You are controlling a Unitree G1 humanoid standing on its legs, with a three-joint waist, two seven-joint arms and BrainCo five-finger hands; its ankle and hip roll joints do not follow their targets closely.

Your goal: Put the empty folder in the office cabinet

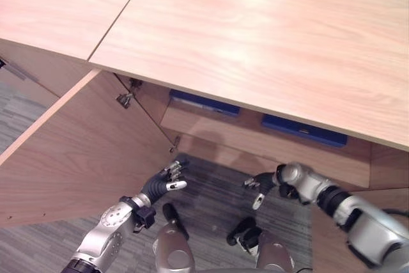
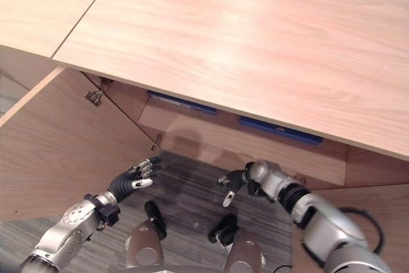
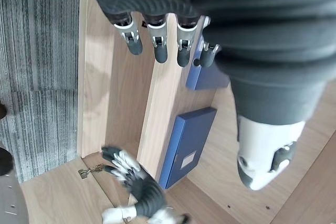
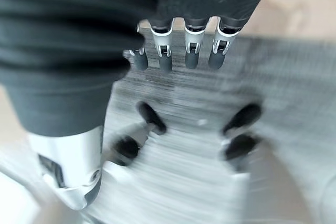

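Note:
Two blue folders lie on the shelf inside the open office cabinet (image 1: 268, 36): one at the left (image 1: 204, 102), one at the right (image 1: 304, 130), each partly hidden under the cabinet top. My left hand (image 1: 161, 184) hovers low in front of the shelf, beside the open door, fingers straight and holding nothing. Further right, my right hand (image 1: 263, 184) hangs below the shelf with relaxed fingers (image 4: 191, 56) and is empty too. In the left wrist view the nearer folder (image 3: 188, 145) lies flat on the shelf, with the right hand (image 3: 131, 174) in front of it.
The cabinet's left door (image 1: 83, 148) swings wide open toward me, with a metal hinge (image 1: 125, 99) at its inner edge. Part of a right door (image 1: 339, 234) shows at the lower right. Grey carpet (image 1: 211, 196) lies below the shelf.

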